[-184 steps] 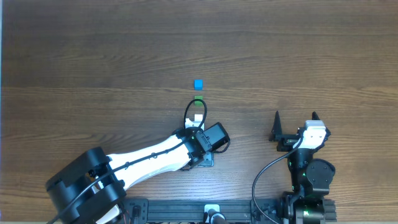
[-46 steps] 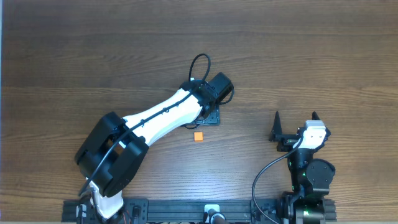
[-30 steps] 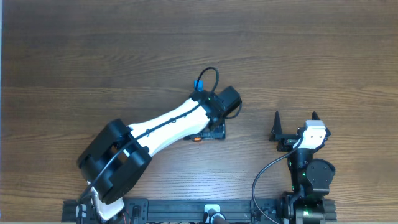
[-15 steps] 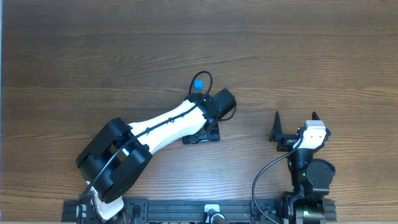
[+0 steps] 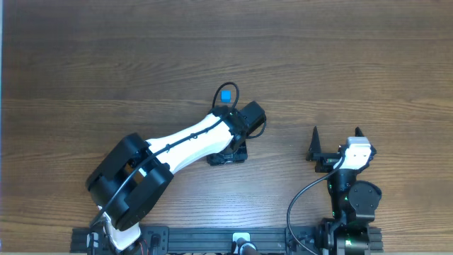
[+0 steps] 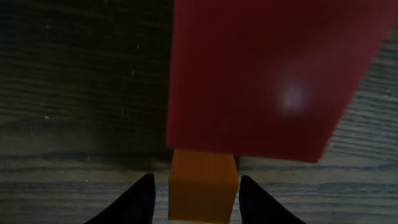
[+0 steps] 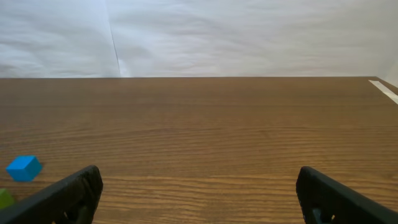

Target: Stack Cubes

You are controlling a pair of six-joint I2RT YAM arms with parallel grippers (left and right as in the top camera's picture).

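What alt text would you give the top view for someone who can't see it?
From above, a white-and-black left robot arm stretches diagonally over a dark wooden table, its wrist next to a small blue cube. The black right robot arm sits folded at the picture's lower right, right gripper open.

Left arm [image 5: 191, 140] blocks table [image 5: 354, 57] centre; blue cube [image 5: 226, 95] just beyond.

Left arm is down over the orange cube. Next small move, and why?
Likely close the left gripper on the small orange cube: the cube sits between its open fingertips on the wooden table, with a gap showing at one finger, so it isn't gripped yet.
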